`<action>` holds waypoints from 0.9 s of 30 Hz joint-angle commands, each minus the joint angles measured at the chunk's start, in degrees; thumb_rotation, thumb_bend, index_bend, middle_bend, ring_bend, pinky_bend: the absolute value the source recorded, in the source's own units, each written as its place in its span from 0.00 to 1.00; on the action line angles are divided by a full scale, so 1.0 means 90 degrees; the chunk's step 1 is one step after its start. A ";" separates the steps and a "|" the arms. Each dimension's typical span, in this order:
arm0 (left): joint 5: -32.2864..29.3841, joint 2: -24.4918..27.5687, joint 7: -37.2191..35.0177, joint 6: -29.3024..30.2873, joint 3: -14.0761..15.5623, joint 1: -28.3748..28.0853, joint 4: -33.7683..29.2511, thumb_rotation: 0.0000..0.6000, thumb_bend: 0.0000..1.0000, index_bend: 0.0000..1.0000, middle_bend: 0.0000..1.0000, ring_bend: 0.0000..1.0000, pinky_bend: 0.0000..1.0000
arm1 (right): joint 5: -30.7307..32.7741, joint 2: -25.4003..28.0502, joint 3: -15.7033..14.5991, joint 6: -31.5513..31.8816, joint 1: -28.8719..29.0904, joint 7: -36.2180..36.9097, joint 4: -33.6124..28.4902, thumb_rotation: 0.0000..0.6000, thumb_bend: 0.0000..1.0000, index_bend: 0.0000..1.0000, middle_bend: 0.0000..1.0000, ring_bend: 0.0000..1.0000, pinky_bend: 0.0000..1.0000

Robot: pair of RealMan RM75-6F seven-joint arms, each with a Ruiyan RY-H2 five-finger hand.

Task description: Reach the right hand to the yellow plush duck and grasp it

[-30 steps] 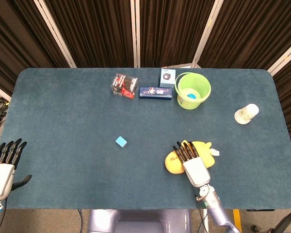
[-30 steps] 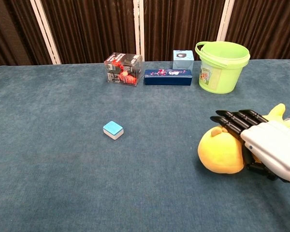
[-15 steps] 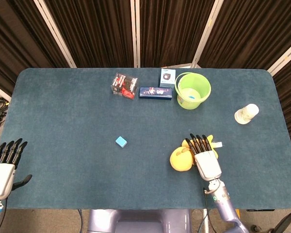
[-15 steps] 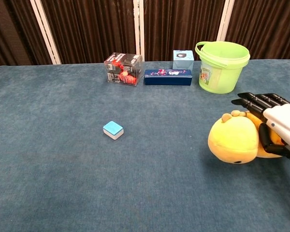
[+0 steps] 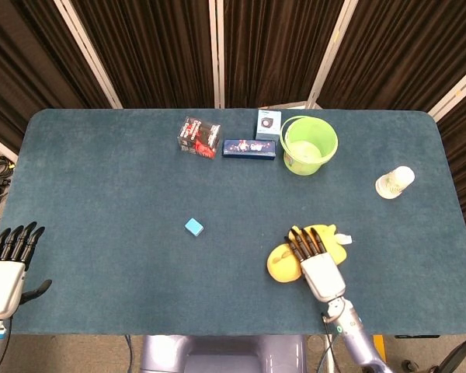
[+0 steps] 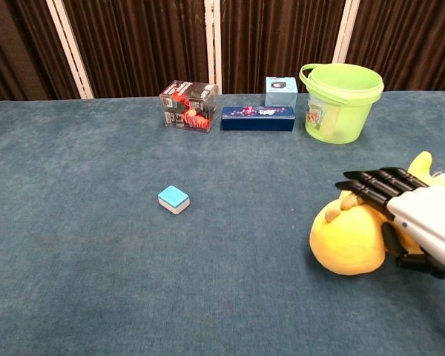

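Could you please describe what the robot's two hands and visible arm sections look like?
Both the left hand and right hand have slim black fingers on a boxy white palm shell. Behind the right hand, a grey-silver wrist segment shows a small green light. The left wrist carries a blue-marked band at the frame edge.

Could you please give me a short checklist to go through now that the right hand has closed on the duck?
1. Right hand over the duck: ok; it lies on top in both views.
2. Fingers wrapped around the duck: ok; grasp already made.
3. Thumb placement: cannot tell; only a dark part shows at the duck's side in the chest view.
4. Duck resting on the table: ok, as far as both views show.
5. Room around the duck: ok; block, bucket and cup stand well apart.
6. Left hand out of the way: ok; open at the table's near left edge.
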 commanded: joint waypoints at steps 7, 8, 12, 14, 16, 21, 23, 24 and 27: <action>0.0003 0.0004 0.0001 0.0006 0.0005 0.0002 -0.0007 1.00 0.15 0.00 0.00 0.00 0.00 | -0.0692 0.0013 -0.0361 0.0376 -0.0009 -0.0370 -0.0537 1.00 1.00 0.00 0.00 0.00 0.00; 0.0006 0.0004 0.0004 0.0008 0.0005 0.0002 -0.0006 1.00 0.15 0.00 0.00 0.00 0.00 | -0.0637 0.0007 -0.0336 0.0315 -0.0002 -0.0406 -0.0543 1.00 1.00 0.00 0.00 0.00 0.00; -0.0001 0.0009 -0.0013 0.0018 -0.0001 0.0005 -0.0006 1.00 0.15 0.00 0.00 0.00 0.00 | -0.0354 0.0011 -0.0184 0.0073 0.0033 -0.0488 -0.0527 1.00 1.00 0.00 0.00 0.00 0.00; -0.0026 0.0009 -0.0022 0.0006 -0.0013 -0.0001 -0.0003 1.00 0.15 0.00 0.00 0.00 0.00 | -0.0154 0.0032 -0.0079 -0.0068 0.0054 -0.0479 -0.0474 1.00 1.00 0.00 0.00 0.00 0.00; -0.0031 0.0005 -0.0015 -0.0005 -0.0015 -0.0006 0.0001 1.00 0.15 0.00 0.00 0.00 0.00 | -0.0078 0.0045 -0.0042 -0.0120 0.0065 -0.0450 -0.0447 1.00 1.00 0.00 0.00 0.00 0.00; -0.0042 -0.0018 0.0044 -0.0050 0.0000 -0.0018 0.0009 1.00 0.15 0.00 0.00 0.00 0.00 | 0.0291 0.0006 0.0138 -0.0344 0.0089 -0.0376 -0.0137 1.00 1.00 0.00 0.00 0.00 0.00; -0.0043 -0.0019 0.0048 -0.0050 0.0001 -0.0017 0.0004 1.00 0.15 0.00 0.00 0.00 0.00 | 0.0444 0.0005 0.0209 -0.0433 0.0097 -0.0378 -0.0055 1.00 1.00 0.00 0.00 0.00 0.00; -0.0042 -0.0019 0.0048 -0.0049 0.0002 -0.0017 0.0004 1.00 0.15 0.00 0.00 0.00 0.00 | 0.0501 0.0014 0.0242 -0.0449 0.0097 -0.0377 -0.0033 1.00 1.00 0.00 0.00 0.00 0.00; -0.0051 -0.0021 0.0059 -0.0067 0.0003 -0.0024 0.0004 1.00 0.15 0.00 0.00 0.00 0.00 | 0.0644 0.0068 0.0359 -0.0443 0.0099 -0.0375 0.0006 1.00 1.00 0.00 0.00 0.00 0.00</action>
